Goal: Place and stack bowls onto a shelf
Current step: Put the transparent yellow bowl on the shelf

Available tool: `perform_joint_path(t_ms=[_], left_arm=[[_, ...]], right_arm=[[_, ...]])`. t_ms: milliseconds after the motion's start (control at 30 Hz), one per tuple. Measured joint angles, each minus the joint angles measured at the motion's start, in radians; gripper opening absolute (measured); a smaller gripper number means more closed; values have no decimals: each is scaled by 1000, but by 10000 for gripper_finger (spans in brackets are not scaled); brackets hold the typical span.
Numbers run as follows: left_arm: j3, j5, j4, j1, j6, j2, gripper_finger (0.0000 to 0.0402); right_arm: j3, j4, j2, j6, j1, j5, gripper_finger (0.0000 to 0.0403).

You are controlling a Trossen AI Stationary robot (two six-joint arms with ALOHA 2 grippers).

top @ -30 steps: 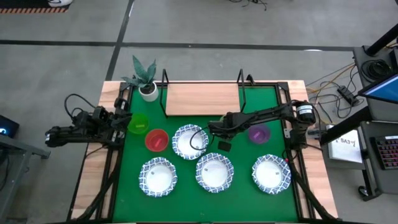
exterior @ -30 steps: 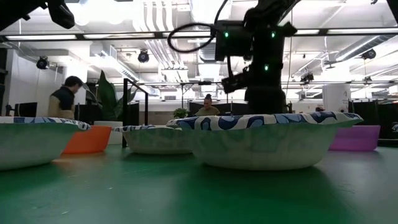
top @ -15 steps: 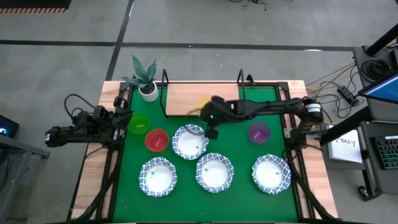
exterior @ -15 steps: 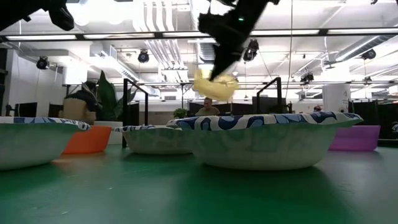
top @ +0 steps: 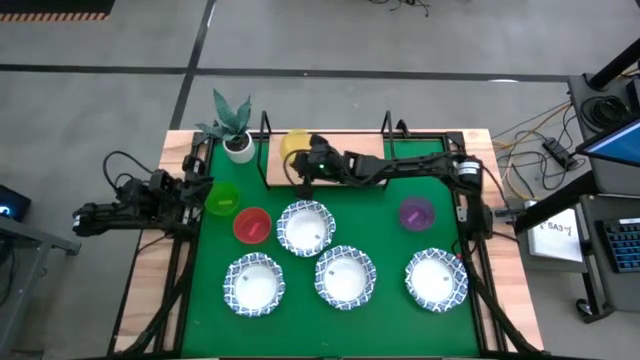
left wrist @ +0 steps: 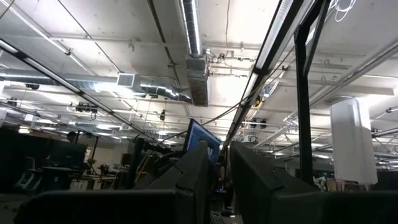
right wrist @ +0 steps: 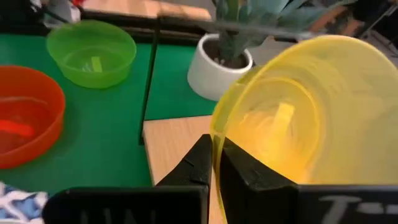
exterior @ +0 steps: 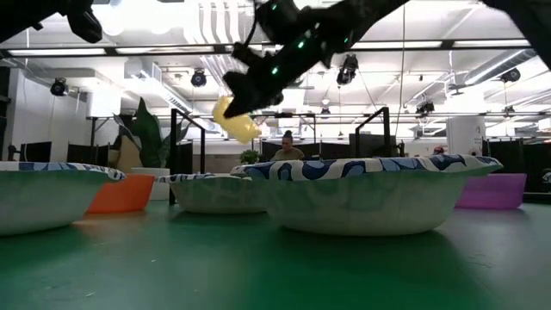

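The right gripper (top: 306,163) pinches the rim of a translucent yellow plastic bowl (top: 295,143) — held in the air over the left end of the light wooden shelf (top: 345,152), near the small white plant pot (top: 239,148). The left gripper (top: 196,193) waits at the counter's left edge; it is slightly open.

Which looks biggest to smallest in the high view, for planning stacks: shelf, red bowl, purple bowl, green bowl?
1. shelf
2. red bowl
3. green bowl and purple bowl look about alike; I cannot rank them.
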Motion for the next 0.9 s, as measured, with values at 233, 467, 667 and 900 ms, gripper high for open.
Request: perform_joint_path(t_ms=[233,467,667,900], left_arm=[[0,0,0,0,0,0,52],[0,0,0,0,0,0,52],[0,0,0,0,0,0,52],[0,-1,0,0,0,0,52]], right_arm=[[131,-31,140,-1,-8,4,9],[276,-167,235,5,-17,3,9],[349,-253,266,25,-23,2,22],[372,-296,266,38,-25,-1,90]])
